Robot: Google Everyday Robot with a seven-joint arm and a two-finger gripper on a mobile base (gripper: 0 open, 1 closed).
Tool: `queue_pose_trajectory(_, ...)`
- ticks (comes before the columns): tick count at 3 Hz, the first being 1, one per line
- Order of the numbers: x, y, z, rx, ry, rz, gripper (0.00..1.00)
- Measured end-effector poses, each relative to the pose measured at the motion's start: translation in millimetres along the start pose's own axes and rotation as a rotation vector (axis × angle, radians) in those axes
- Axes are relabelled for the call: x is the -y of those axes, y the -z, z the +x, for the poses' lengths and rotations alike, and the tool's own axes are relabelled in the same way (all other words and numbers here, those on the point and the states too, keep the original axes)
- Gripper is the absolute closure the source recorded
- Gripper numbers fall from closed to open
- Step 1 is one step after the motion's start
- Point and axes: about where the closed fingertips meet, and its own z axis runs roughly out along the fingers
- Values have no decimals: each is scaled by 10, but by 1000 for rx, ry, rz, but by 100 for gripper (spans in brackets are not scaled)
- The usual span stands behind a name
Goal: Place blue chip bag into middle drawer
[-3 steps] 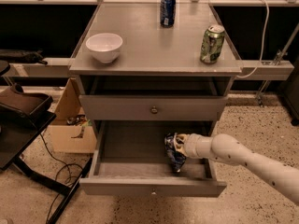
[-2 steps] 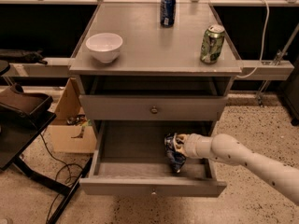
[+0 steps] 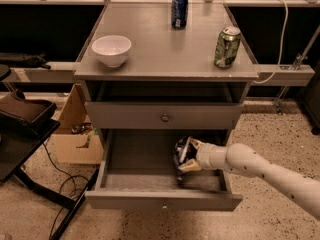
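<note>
The middle drawer [image 3: 142, 159] is pulled open, with its grey front and knob toward me. The blue chip bag [image 3: 179, 153], dark and crumpled with silvery print, is inside the drawer at its right half, close above the drawer floor. My gripper [image 3: 188, 155] reaches in from the right on a white arm. One finger sits above the bag and one below it, spread wide open.
The identical upper drawer front [image 3: 164, 115] is closed. On the cabinet top stand a white bowl [image 3: 111, 49], a blue soda can [image 3: 179, 11] and a green can [image 3: 226, 46]. A cardboard box [image 3: 75, 139] and black furniture [image 3: 25, 119] stand at the left.
</note>
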Motion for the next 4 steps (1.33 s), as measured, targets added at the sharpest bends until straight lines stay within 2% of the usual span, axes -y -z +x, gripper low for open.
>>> queue_pose_trajectory(1, -23, 43, -98, 17, 18, -1, 0)
queue_pose_trajectory(2, -36, 268, -265, 23, 56, 9, 0)
queue_pose_trajectory(3, -126, 888, -206, -51, 46, 29, 0)
queue_pose_trajectory(4, -684, 1738, -110, -239, 42, -80, 0)
